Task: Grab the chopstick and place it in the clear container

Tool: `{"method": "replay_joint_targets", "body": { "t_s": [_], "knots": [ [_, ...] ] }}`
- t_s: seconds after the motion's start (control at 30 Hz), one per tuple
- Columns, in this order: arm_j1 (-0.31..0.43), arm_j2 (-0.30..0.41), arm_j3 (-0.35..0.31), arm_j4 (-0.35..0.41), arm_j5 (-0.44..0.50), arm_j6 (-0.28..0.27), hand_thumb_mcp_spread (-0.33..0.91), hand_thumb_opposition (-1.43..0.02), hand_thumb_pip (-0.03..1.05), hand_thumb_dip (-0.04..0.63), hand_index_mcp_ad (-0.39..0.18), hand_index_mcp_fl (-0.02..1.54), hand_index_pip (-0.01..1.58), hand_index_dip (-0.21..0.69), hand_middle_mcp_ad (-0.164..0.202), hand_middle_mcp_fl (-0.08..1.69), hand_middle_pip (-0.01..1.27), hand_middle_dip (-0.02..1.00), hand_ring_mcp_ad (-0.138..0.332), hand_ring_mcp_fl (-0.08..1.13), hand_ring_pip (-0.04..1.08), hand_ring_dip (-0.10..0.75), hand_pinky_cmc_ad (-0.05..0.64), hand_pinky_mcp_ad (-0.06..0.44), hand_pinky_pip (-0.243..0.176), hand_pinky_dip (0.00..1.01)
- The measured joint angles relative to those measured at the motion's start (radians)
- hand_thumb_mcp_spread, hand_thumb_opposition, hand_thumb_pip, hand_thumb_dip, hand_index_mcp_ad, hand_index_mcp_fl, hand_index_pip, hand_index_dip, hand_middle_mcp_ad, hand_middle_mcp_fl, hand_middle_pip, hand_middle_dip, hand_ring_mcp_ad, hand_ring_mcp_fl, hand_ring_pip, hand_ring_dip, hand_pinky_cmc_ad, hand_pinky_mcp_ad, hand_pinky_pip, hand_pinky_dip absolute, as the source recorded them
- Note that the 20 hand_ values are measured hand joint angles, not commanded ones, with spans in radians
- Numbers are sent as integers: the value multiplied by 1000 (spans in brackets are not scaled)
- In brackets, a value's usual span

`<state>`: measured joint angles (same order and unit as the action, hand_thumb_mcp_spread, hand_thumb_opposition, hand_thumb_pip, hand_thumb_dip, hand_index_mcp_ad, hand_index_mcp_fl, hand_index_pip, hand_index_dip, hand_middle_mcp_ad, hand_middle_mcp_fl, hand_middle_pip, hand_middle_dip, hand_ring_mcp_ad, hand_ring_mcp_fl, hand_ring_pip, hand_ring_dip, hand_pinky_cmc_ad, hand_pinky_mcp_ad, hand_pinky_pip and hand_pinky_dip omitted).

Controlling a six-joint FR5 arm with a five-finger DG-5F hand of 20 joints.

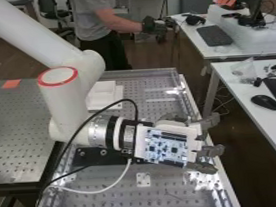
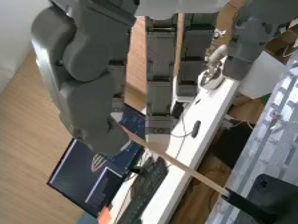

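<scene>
Hand [image 2: 86, 107] is around the chopstick [image 2: 193, 173] near one end, not yet gripping it, rest jutting past fingertips; likely light, stiff, prone to pivot, so mid-shaft grip's safer.

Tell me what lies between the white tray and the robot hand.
In the high view, a black cable arcs between the tray and the robot hand, over the perforated bench.

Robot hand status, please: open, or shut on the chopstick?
Partly open: in the wrist view the robot hand's bent thumb and a fingertip are around the chopstick's light shaft, not yet gripping it.
</scene>
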<state>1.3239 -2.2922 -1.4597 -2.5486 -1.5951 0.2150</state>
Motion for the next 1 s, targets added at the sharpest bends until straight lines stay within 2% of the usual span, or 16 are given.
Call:
{"method": "replay_joint_targets", "body": {
  "t_s": [0.17,0.27,0.33,0.43,0.9,1.0],
  "knots": [
    [0,0,0,0,0,0,545,-915,513,431,-239,557,353,363,44,1031,140,749,73,379,103,424,412,333,-12,143],
    [0,0,0,0,0,0,545,-915,508,435,-239,637,358,379,45,1035,140,749,70,372,103,424,412,333,-12,143],
    [0,0,-1,2,0,0,545,-915,489,433,-239,637,358,379,45,1035,140,749,70,368,103,424,412,328,-12,143],
    [0,0,-2,4,1,1,545,-915,468,433,-239,702,391,379,45,1033,140,752,70,368,103,424,412,326,-12,143],
    [7,0,-2,1,20,1,550,-915,445,417,-239,778,483,377,45,1033,143,764,68,368,103,424,412,326,-12,143],
    [8,0,-3,1,22,1,593,-922,447,417,-243,873,590,391,45,1051,145,770,68,368,106,424,412,326,-12,143]
  ]
}}
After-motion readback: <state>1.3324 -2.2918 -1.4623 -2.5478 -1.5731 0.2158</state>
